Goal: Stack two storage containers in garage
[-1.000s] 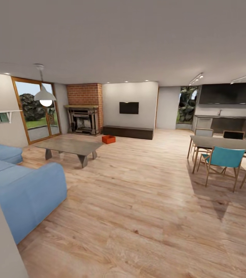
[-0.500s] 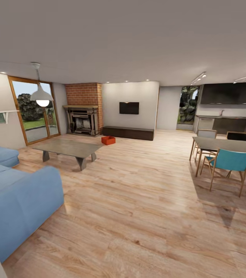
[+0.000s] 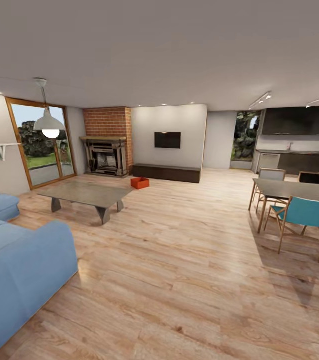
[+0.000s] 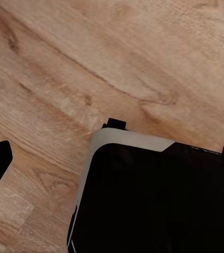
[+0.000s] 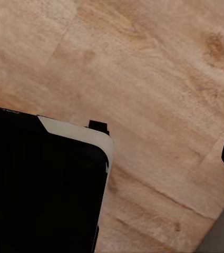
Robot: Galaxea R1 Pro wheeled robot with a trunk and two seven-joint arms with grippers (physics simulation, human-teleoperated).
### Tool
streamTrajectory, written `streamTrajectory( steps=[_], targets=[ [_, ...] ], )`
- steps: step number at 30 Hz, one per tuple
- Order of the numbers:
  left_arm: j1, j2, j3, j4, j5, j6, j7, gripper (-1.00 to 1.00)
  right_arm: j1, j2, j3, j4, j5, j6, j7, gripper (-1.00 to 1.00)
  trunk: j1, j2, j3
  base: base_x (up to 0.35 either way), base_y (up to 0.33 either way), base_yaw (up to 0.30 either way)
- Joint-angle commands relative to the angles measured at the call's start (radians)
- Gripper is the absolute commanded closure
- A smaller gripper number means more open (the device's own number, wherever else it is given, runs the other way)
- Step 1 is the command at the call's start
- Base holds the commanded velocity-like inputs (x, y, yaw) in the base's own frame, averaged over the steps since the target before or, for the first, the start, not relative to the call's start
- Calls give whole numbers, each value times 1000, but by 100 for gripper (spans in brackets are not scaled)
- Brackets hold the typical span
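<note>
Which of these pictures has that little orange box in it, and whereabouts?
Head view: orange box far off on the wood floor, right of the fireplace, before the low TV bench.
Left wrist view: wood floor beneath a dark robot part.
Right wrist view: wood floor, dark robot part.
Shared landmark: the wood floor.

Plank floor [image 3: 179, 260], blue sofa [image 3: 19, 260]
</note>
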State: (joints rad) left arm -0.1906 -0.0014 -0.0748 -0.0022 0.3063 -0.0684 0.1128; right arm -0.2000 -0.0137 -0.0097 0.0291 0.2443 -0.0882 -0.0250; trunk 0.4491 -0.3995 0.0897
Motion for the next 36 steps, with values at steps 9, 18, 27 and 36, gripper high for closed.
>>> streamTrajectory(
  steps=[9,18,27,36],
  targets=[
    [0,0,-8,1,8,-4,2,-100,-1,0,-1,3,7,-5,-3,-100,1,-1,0,322,0,0],
    [0,0,-8,1,8,-7,2,-100,-1,0,-1,3,9,-6,-3,-100,1,-1,0,322,0,0],
    [0,0,-8,1,8,-7,2,-100,-1,0,-4,3,6,-2,-4,-100,1,-1,0,322,0,0],
    [-1,0,-8,1,8,-7,2,-100,-1,0,-1,3,7,-5,-4,-100,1,-1,0,322,0,0]
  ],
)
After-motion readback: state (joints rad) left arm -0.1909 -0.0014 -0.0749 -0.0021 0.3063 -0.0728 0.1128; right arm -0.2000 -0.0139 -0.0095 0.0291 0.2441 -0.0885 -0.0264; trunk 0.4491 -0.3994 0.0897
